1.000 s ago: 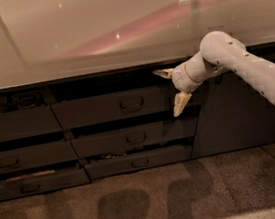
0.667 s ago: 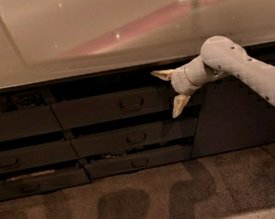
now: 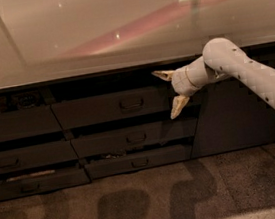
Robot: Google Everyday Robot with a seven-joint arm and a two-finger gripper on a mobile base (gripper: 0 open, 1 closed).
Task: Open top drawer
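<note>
1. Nearest to camera: bare floor (image 3: 139, 202), well below the gripper. It showed only shadows, so nothing blocked a pull-out path.
2. The arm (image 3: 254, 73) reached in from the right, with the forearm slanting and the gripper angled down to the left. My read: a side-on approach that brought the gripper down at a slant to the cabinet face.
3. The gripper (image 3: 171, 91) hung at the right end of the top drawer (image 3: 92, 110). Its jaws were spread wide, one finger high and one low, gripping nothing. The lower fingertip (image 3: 179, 106) overlapped the drawer front's right edge, but I couldn't tell whether it was touching.
4. The top drawer's front ran leftward from the gripper, just under the counter lip. I couldn't judge how far out it sat.
5. The handle (image 3: 131, 103) was a small loop at the centre of the front, left of the gripper and clear of both fingers. I judged the grasp not yet made. The vertical jaw spread suited closing over a horizontal loop.
6. Below the gripper and to its left were the middle drawer (image 3: 106, 142) and the bottom drawer (image 3: 114, 165), neither of them the target.
7. Right of and below the gripper stood the plain cabinet door (image 3: 229, 119).
8. Farthest: the countertop (image 3: 92, 31), above the gripper.
</note>
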